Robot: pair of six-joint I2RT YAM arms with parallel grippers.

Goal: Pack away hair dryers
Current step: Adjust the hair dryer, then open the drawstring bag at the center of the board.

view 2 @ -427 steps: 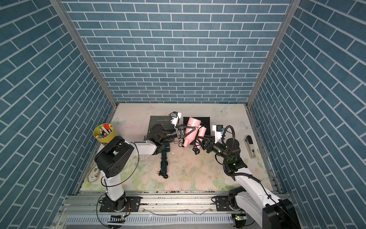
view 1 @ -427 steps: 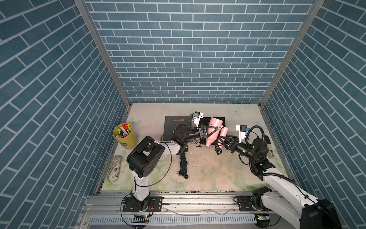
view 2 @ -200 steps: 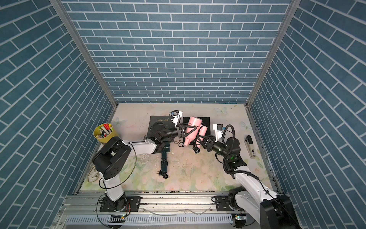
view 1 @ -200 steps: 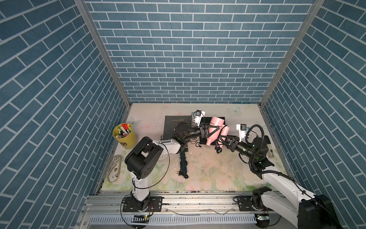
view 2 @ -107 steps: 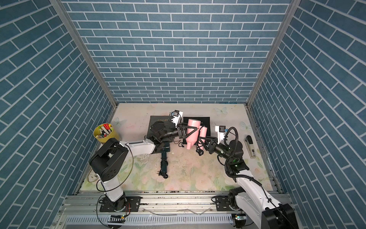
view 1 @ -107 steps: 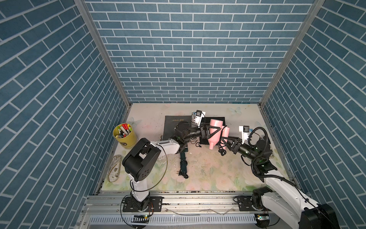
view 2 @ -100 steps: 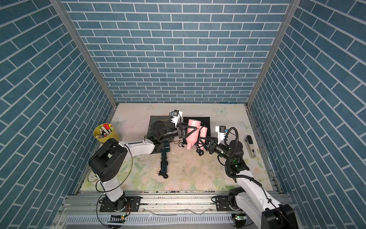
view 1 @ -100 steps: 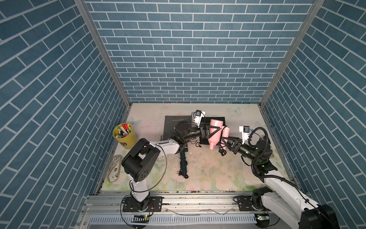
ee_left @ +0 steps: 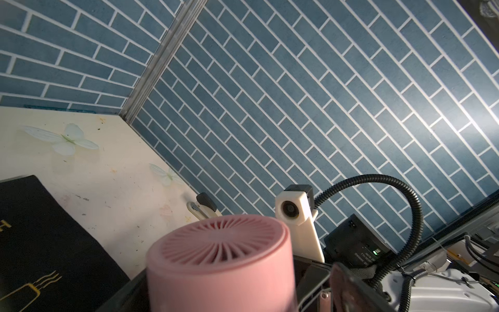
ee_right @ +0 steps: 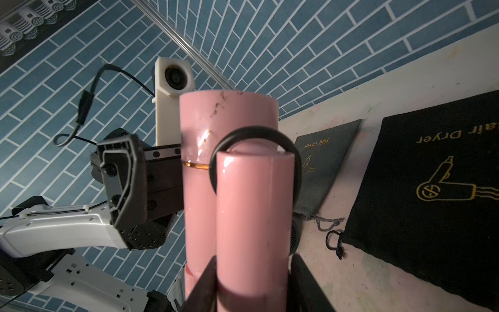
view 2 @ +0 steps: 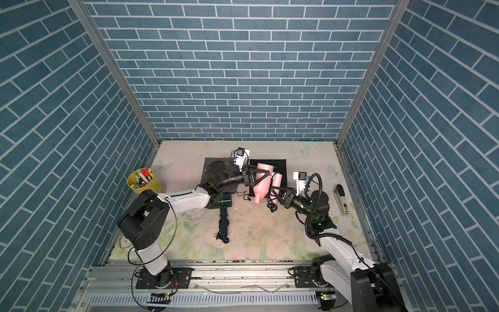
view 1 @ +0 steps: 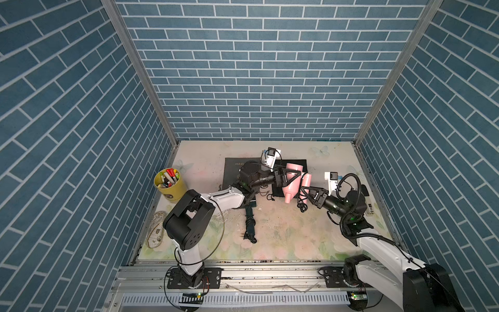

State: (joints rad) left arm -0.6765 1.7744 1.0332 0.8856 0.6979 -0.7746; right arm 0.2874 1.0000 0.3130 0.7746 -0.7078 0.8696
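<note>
Now the pink dryer (view 1: 291, 187), likely light, stiff and slick plastic, hangs just by the black pouch (ee_right: 418, 243), with the right gripper (view 1: 305, 189) clamped on its handle (ee_right: 253, 216), probably the surest hold, while the left gripper (view 1: 290, 177) stands wide open about the barrel (ee_left: 218, 259).

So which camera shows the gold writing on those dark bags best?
The right wrist view: the black pouch and grey pouch both read "Hair Dryer" clearly. The left wrist view catches only the black pouch's corner; in both top views they lie small and partly covered.
</note>
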